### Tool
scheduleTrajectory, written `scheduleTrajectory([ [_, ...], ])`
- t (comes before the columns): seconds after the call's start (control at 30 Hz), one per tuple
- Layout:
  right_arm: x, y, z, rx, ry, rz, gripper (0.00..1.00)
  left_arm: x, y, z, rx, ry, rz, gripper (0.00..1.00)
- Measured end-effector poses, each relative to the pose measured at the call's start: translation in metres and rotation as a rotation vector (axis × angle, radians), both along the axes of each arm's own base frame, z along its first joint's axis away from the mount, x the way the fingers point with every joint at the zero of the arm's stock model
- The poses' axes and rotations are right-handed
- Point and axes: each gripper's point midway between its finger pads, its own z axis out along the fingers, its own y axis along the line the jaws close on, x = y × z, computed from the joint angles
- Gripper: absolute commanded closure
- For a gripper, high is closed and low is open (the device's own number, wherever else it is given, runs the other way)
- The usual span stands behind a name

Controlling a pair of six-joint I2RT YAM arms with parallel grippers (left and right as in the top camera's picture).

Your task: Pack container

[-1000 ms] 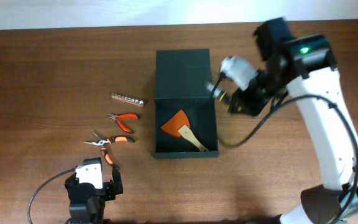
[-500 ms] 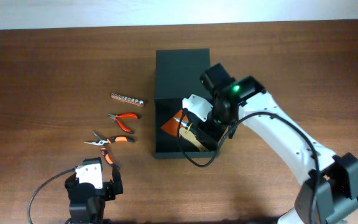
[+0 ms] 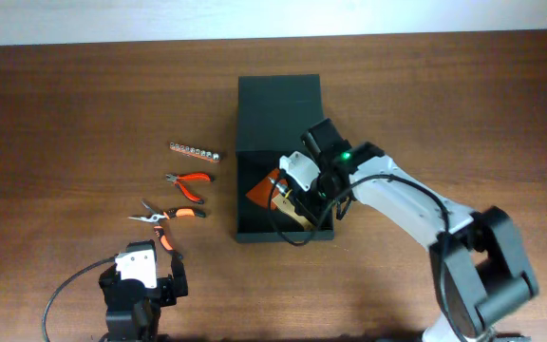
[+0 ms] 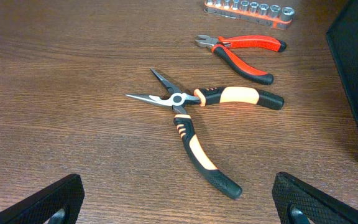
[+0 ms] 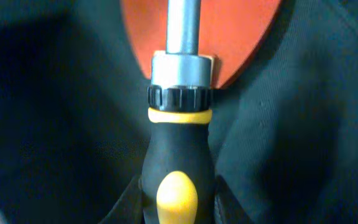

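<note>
1. Nearest me, left of the container point(image 3: 278, 103), the left gripper point(image 4: 179, 200) hovers with its jaws spread wide.
2. Beyond it, also left of the container, lie orange-black pliers point(image 4: 232, 96), red cutters point(image 4: 246, 45) and a socket rail point(image 4: 250, 9).
3. The container sits mid-counter point(image 3: 65, 95), lid open; inside, the right gripper point(image 5: 178, 208) has its jaws clamped on a yellow-black screwdriver point(image 5: 179, 149) over an orange piece point(image 5: 235, 37).

I can read no text, label, brand, number or sign in any of my three views. Any marking on the row of small metal sockets on their red rail point(image 4: 248, 7) is too small for me to read.
</note>
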Motion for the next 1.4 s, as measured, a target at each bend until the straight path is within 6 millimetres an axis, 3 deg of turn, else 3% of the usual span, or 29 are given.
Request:
scheduleTrajectory([
  [0.17, 0.005, 0.001, -0.013, -0.01, 0.005, -0.019, 0.77, 0.0, 0.0, 0.0, 0.0, 0.0, 0.0, 0.01],
  [0.23, 0.005, 0.001, -0.015, -0.013, 0.01, -0.026, 0.62, 0.0, 0.0, 0.0, 0.0, 0.0, 0.0, 0.01],
  [0.3, 0.006, 0.001, -0.016, -0.016, 0.013, -0.028, 0.36, 0.0, 0.0, 0.0, 0.0, 0.0, 0.0, 0.01],
  [0.37, 0.005, 0.001, -0.016, -0.015, 0.017, -0.038, 0.27, 0.0, 0.0, 0.0, 0.0, 0.0, 0.0, 0.01],
  [0.57, 0.002, 0.006, -0.014, 0.017, 0.038, -0.041, 0.24, 0.0, 0.0, 0.0, 0.0, 0.0, 0.0, 0.01],
  [0.67, 0.0, 0.013, -0.002, 0.062, 0.052, -0.043, 0.23, 0.0, 0.0, 0.0, 0.0, 0.0, 0.0, 0.01],
  [0.8, -0.002, 0.022, 0.039, 0.129, 0.027, -0.037, 0.2, 0.0, 0.0, 0.0, 0.0, 0.001, 0.0, 0.01],
  [0.93, -0.013, 0.023, 0.114, 0.197, -0.087, -0.019, 0.16, 0.0, 0.0, 0.0, 0.0, 0.0, 0.0, 0.01],
  [1.07, -0.038, -0.004, 0.193, 0.234, -0.275, -0.041, 0.16, 0.0, 0.0, 0.0, 0.0, 0.0, 0.0, 0.01],
  [1.2, -0.072, -0.047, 0.251, 0.244, -0.477, -0.101, 0.16, 0.0, 0.0, 0.0, 0.0, 0.0, 0.0, 0.01],
  [1.27, -0.086, -0.063, 0.268, 0.265, -0.56, -0.134, 0.16, 0.0, 0.0, 0.0, 0.0, 0.0, 0.0, 0.01],
  [1.4, -0.116, -0.091, 0.267, 0.282, -0.643, -0.182, 0.15, 0.0, 0.0, 0.0, 0.0, 0.0, 0.0, 0.01],
])
